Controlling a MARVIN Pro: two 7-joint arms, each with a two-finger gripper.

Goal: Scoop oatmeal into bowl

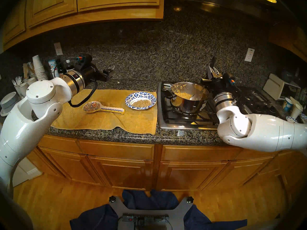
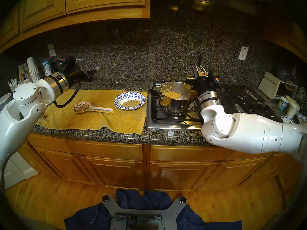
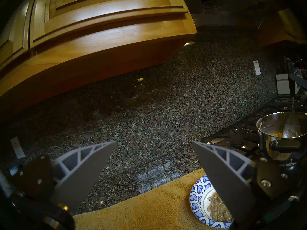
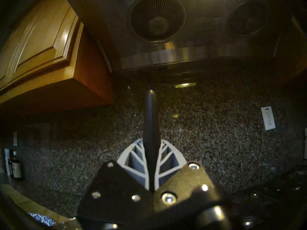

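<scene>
The blue-and-white leaf-rimmed bowl sits on a yellow towel and holds a portion of oatmeal. More oatmeal lies in the steel pot on the stove. My right gripper is shut on the black handle of a spoon. The spoon's scoop rests inside the pot. Far left of the bowl, above the counter's back, my left gripper hangs open and empty.
A painted spoon rest lies on the yellow towel left of the bowl. The pot stands on a gas stove. Stacked paper cups and bottles crowd the far left; a toaster oven and cups sit at the right.
</scene>
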